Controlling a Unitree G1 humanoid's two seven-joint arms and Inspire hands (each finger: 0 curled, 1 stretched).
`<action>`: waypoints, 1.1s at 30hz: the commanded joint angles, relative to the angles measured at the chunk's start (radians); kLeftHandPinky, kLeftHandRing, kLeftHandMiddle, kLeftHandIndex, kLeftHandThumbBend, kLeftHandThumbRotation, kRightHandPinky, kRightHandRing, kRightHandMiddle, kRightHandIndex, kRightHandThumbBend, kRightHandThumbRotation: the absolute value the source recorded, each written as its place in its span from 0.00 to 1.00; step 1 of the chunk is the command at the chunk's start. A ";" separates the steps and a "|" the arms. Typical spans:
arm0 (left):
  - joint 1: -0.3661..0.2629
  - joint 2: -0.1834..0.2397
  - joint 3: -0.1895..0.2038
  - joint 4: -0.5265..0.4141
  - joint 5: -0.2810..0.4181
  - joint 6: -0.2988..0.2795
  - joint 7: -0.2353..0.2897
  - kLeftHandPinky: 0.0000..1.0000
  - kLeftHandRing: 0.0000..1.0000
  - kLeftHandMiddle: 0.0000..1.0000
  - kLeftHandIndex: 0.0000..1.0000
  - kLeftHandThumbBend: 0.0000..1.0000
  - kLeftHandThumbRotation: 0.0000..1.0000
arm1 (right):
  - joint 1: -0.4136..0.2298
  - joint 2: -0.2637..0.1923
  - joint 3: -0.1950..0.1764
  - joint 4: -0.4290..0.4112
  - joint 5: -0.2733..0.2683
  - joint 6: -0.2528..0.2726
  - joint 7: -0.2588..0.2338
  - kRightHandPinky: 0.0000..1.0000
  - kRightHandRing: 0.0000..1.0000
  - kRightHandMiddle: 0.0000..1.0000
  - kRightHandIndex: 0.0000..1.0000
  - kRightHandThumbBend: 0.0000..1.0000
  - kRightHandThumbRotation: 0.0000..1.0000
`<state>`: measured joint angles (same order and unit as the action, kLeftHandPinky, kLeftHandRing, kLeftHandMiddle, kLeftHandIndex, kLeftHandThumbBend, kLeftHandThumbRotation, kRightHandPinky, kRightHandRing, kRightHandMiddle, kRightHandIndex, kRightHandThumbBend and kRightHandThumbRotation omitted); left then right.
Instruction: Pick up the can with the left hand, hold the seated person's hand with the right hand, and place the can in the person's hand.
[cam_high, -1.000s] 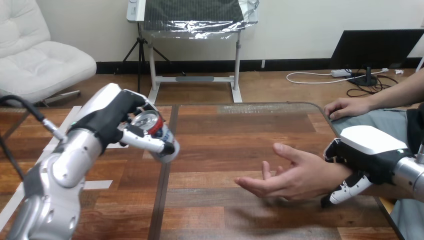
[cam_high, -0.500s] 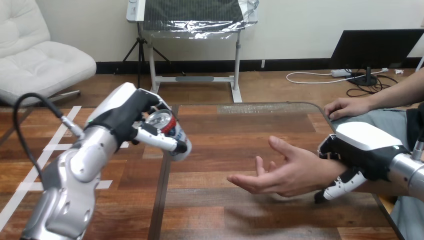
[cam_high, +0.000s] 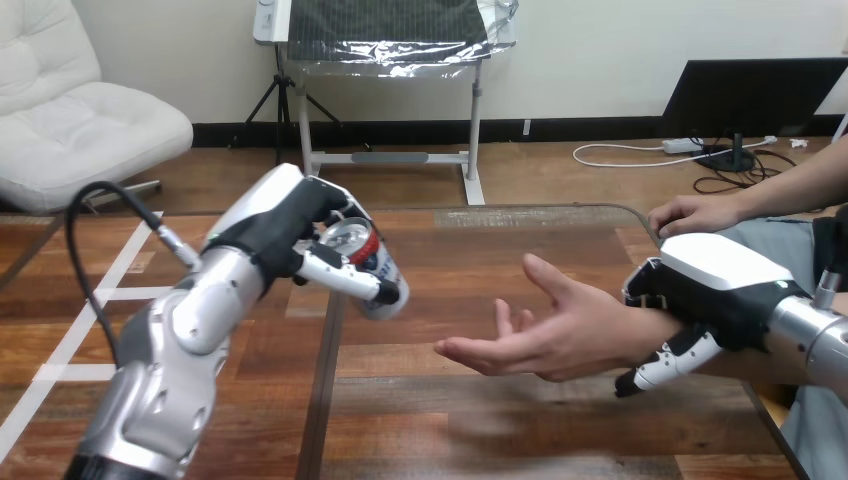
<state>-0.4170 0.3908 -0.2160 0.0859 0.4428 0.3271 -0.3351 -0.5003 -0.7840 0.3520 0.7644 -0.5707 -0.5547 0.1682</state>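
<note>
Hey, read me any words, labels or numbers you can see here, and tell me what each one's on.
On the can held in the left hand: some print on its side, too blurred to read.
No other text can be read.

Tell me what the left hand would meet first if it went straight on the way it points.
Probably the person's open hand: the left hand, curled round the can, points rightward toward it, though depth is unclear.

Red, white and blue can (cam_high: 368, 262) with silver top, black and white left hand (cam_high: 300, 225), brown wood worktop (cam_high: 480, 300)
</note>
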 joint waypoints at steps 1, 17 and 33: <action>-0.118 -0.025 -0.009 0.033 0.001 -0.040 0.028 0.21 0.29 0.38 0.50 0.66 0.00 | -0.003 0.020 -0.023 -0.004 0.024 0.028 0.017 0.23 0.30 0.37 0.41 0.90 0.36; -0.175 -0.079 -0.044 0.147 0.012 -0.105 0.060 0.27 0.34 0.42 0.49 0.68 0.00 | -0.005 0.021 -0.026 -0.057 0.037 0.060 0.043 0.27 0.33 0.40 0.42 0.90 0.36; -0.247 -0.149 -0.073 0.262 0.017 -0.133 0.085 0.26 0.34 0.42 0.49 0.66 0.00 | -0.004 0.035 -0.036 -0.135 0.051 0.098 0.084 0.26 0.33 0.39 0.41 0.90 0.38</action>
<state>-0.5408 0.2696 -0.2799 0.3155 0.4513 0.2299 -0.2845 -0.5006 -0.7513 0.3463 0.6292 -0.5431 -0.4893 0.2302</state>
